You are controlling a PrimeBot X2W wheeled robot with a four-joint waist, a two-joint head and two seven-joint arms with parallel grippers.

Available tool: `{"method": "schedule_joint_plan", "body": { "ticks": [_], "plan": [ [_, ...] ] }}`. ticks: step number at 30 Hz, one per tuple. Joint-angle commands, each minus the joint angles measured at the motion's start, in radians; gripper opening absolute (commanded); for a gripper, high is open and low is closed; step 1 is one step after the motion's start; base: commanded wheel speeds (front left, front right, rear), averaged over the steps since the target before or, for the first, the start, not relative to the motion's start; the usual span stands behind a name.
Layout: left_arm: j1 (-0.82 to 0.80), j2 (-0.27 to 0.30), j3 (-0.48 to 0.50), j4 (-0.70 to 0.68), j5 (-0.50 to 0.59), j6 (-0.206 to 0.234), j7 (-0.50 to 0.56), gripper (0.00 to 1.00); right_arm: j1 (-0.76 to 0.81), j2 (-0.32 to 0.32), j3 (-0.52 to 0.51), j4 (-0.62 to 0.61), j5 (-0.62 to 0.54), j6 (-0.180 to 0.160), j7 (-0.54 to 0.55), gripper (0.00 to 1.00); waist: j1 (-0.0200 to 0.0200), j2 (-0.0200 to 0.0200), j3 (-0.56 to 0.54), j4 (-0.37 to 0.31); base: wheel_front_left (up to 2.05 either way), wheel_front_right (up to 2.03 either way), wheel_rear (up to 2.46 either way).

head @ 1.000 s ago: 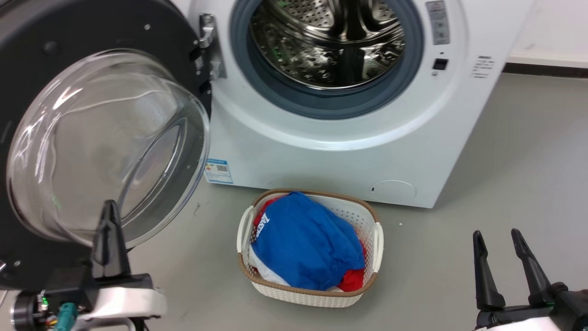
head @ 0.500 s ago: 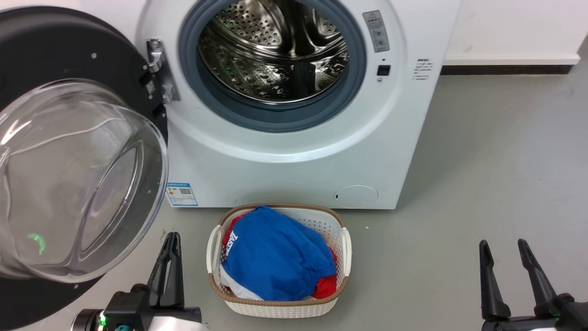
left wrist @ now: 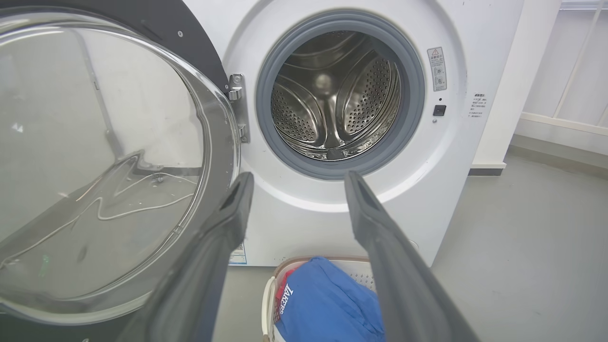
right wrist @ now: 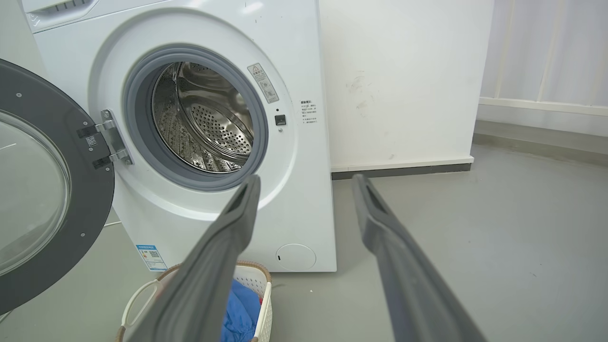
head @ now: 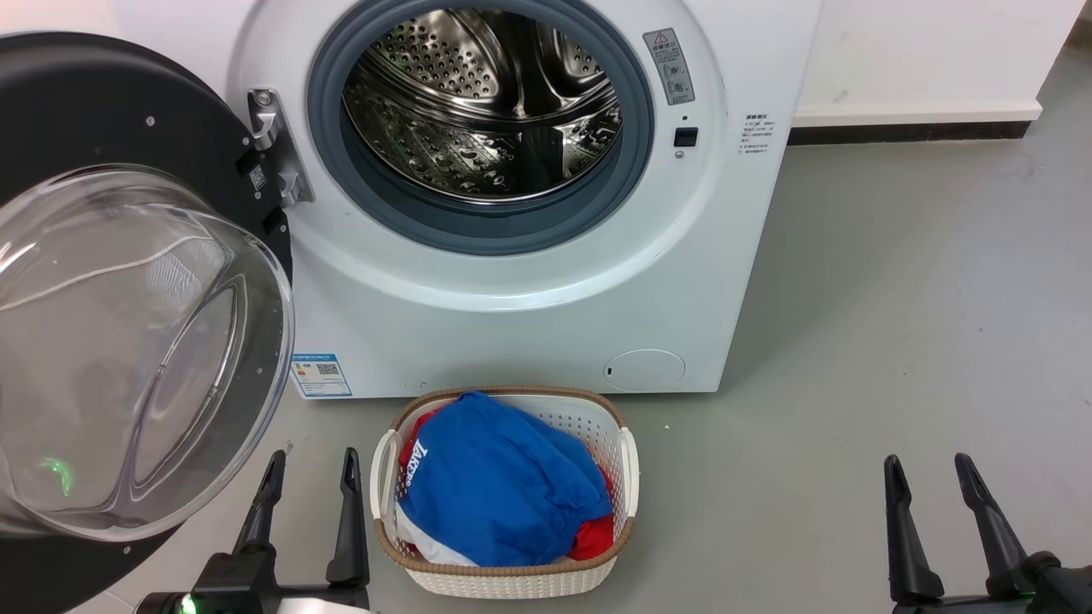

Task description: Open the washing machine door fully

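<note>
Left tool sits released, fingers spread, gripping nothing, low down just right of the washing machine door. Right tool is spread too, over bare floor. Door hangs off its hinge left of the washing machine, drum exposed. Looks wide open, but its left edge is cut off. Laundry basket sits out front.
</note>
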Motion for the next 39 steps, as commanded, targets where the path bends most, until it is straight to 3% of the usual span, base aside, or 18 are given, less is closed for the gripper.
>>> {"method": "schedule_joint_plan", "body": {
  "ticks": [1,7,8,13,39],
  "plan": [
    [0.006,-0.001,0.004,0.004,-0.002,0.0,0.003,1.0,0.006,0.002,-0.001,0.002,0.007,0.0,-0.002,1.0,0.0,0.0,0.0,0.001,0.0,0.0,0.0],
    [0.006,-0.001,0.01,0.015,0.002,0.008,0.003,1.0,0.002,0.002,0.0,0.003,0.011,0.0,-0.002,1.0,0.0,0.0,0.001,0.003,0.0,0.0,0.0],
    [0.0,0.0,0.008,0.017,0.0,0.003,0.0,0.0,0.0,0.0,0.0,0.006,0.006,0.0,0.0,0.0,0.0,0.0,0.001,0.003,0.0,0.0,0.0],
    [0.005,0.0,0.008,0.063,-0.019,0.001,0.005,0.0,0.002,0.0,0.004,0.048,0.024,0.0,0.004,0.0,0.0,0.0,0.001,0.003,0.0,0.0,0.0],
    [-0.073,-0.001,0.048,0.12,-0.508,-0.045,0.126,0.0,-0.103,-0.026,0.012,0.133,0.518,0.0,0.098,0.0,0.0,0.0,0.007,0.004,0.0,0.0,0.0]
  ]
}}
